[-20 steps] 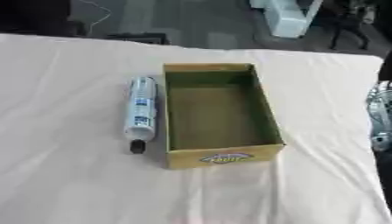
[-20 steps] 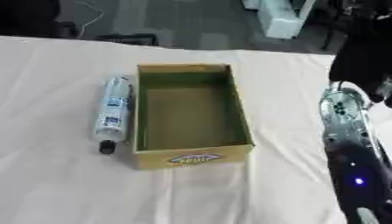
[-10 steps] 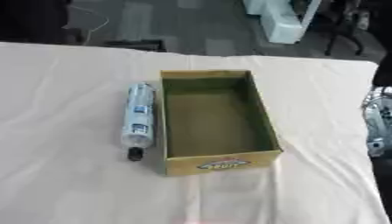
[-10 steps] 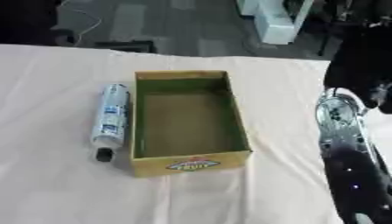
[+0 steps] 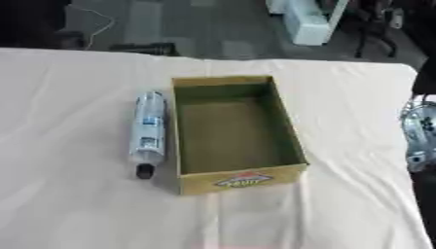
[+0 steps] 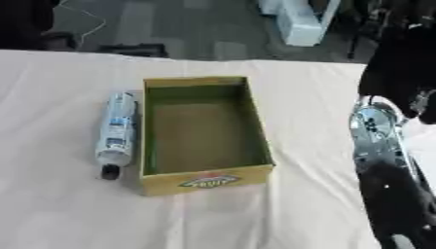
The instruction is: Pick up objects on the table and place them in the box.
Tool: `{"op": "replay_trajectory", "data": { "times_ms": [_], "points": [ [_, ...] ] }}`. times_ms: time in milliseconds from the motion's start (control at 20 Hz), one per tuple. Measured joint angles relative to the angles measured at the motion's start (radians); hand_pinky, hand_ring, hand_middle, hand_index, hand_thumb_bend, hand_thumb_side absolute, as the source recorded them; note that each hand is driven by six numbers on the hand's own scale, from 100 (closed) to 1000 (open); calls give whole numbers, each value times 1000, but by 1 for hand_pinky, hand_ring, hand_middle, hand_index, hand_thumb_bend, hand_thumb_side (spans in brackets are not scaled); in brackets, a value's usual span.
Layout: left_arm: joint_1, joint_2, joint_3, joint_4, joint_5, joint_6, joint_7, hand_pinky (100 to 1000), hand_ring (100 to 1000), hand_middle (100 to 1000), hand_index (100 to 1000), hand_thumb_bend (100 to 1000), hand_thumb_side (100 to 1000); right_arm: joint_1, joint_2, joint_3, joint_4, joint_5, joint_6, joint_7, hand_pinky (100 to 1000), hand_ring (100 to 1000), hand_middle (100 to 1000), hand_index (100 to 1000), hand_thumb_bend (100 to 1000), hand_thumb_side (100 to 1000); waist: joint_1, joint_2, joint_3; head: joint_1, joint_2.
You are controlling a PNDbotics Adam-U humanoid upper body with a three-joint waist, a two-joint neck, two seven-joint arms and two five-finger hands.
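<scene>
You look down from the robot's head through two side-by-side eyes, facing the far table edge and floor beyond. Both views share the box (image 5: 237, 133) and tube (image 5: 147, 128); the right eye sits further right, showing more of the right arm (image 6: 388, 160).

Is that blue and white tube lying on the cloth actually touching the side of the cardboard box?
No. In the left eye view the tube lies alongside the box, its far end a little short of the left wall, with a narrow gap between them.

I can't read the blurred label on the silver-blue plastic tube (image 5: 147, 132); my right arm's hand is cut off.
</scene>
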Motion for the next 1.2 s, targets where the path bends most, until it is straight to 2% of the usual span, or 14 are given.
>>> {"op": "replay_trajectory", "data": {
  "times_ms": [50,100,150,200,400,450,550,650,700,950,1200],
  "points": [
    [9,31,0,0,-24,12,-32,611,571,707,716,160,840,0,0,0,0,2,2,-1,320,427,469,657,100,837,4,0,-3,4,5],
    [17,58,-2,0,-48,23,-67,613,562,712,707,199,825,0,-1,0,0,4,3,-1,320,428,470,659,100,839,7,0,-6,8,9],
    [26,85,-7,0,-69,29,-107,613,560,712,706,237,755,0,-2,1,0,6,5,0,320,428,470,659,100,839,8,0,-9,12,13],
    [36,107,-16,0,-86,33,-155,614,560,712,701,249,790,0,-4,2,0,7,8,0,320,428,470,659,100,842,9,0,-11,17,14],
    [50,182,-43,-1,-125,23,-337,636,588,710,679,288,690,0,-5,6,0,10,15,-1,320,428,470,660,100,853,16,-1,-19,28,21],
    [50,199,-48,-2,-136,19,-371,635,586,710,680,285,693,0,-6,6,0,12,16,-3,320,428,470,659,100,852,17,-1,-20,34,21],
    [50,228,-57,-2,-173,14,-427,665,619,715,672,345,659,0,-8,6,0,15,18,-4,319,428,470,660,100,857,18,-1,-21,50,21],
    [49,254,-69,-2,-219,10,-468,679,636,711,665,422,595,0,-8,6,0,16,19,-6,319,429,470,661,100,858,18,-1,-21,69,21],
    [45,266,-79,-2,-245,4,-487,686,646,711,663,431,577,0,-8,6,0,17,20,-6,318,429,470,662,100,858,18,-1,-23,75,21],
    [23,313,-134,-2,-378,-71,-555,724,707,705,651,449,566,2,-8,6,0,24,25,-4,318,430,470,663,100,859,18,-1,-27,79,21],
    [3,348,-184,-3,-515,-139,-567,764,761,723,665,444,561,2,-8,8,0,24,31,0,317,431,471,664,100,859,22,0,-36,87,21]
  ]
}}
